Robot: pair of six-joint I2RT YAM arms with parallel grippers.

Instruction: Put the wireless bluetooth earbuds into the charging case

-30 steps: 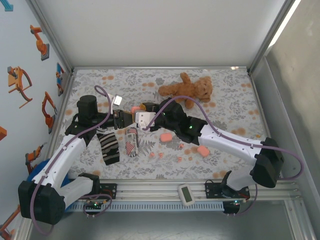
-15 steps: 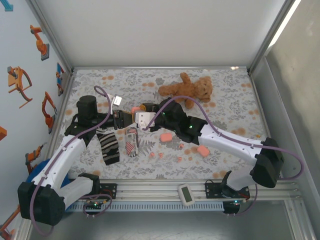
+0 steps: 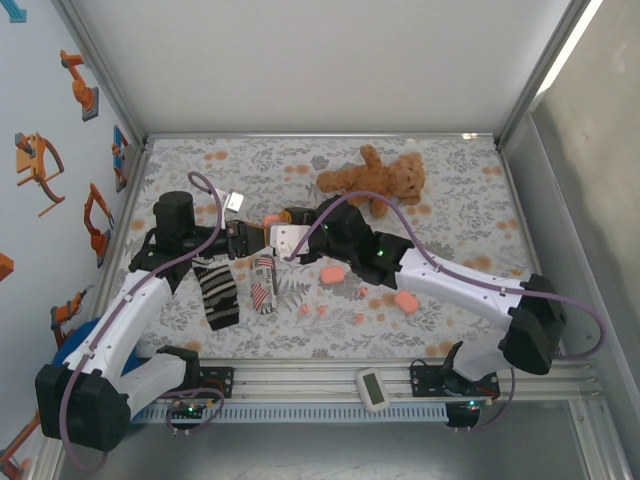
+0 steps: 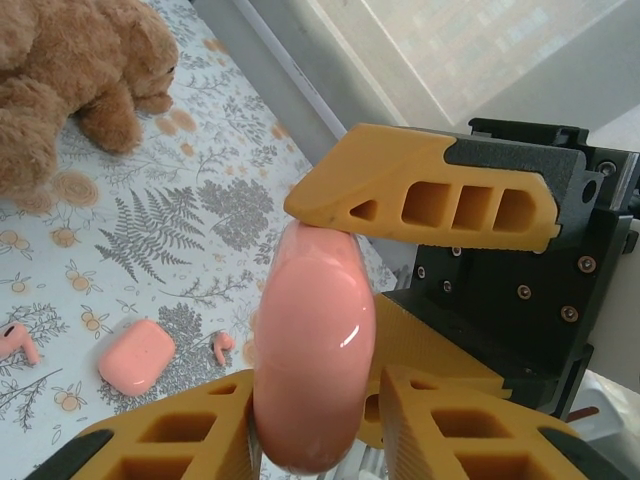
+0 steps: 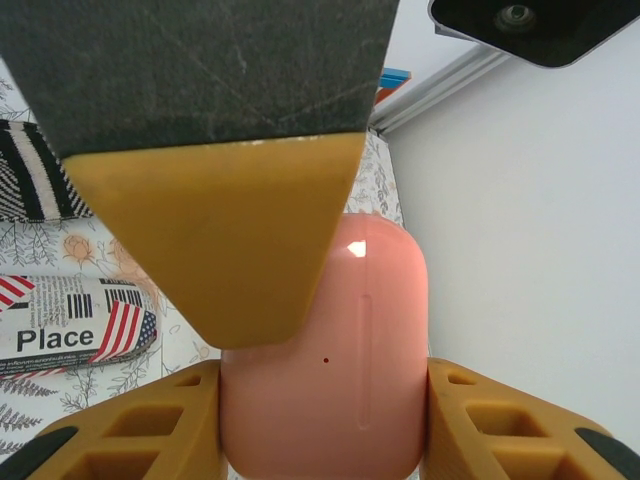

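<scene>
Two white arms reach over a floral table mat [image 3: 470,200], the left arm [image 3: 130,310] and the right arm [image 3: 450,285] meeting tip to tip left of its middle. A brown teddy bear [image 3: 375,180] lies at the far side. A striped sock [image 3: 217,292] and a flag-printed packet [image 3: 262,283] lie side by side just nearer than the meeting point. The left gripper [image 4: 315,440] is clamped on a pink charging case [image 4: 315,330], which stands between its two yellow fingers, held above the mat. The right gripper [image 5: 322,430] is clamped on the same case, its fingers pressing the two flanks, while one finger of the left gripper crosses the case's face in the right wrist view. Two spare pink cases [image 3: 331,273] rest on the mat under the right arm. Smallest, the wireless bluetooth earbuds [image 3: 322,309] lie loose on the mat, scattered near those spare cases toward the near edge, apart from the held case.
</scene>
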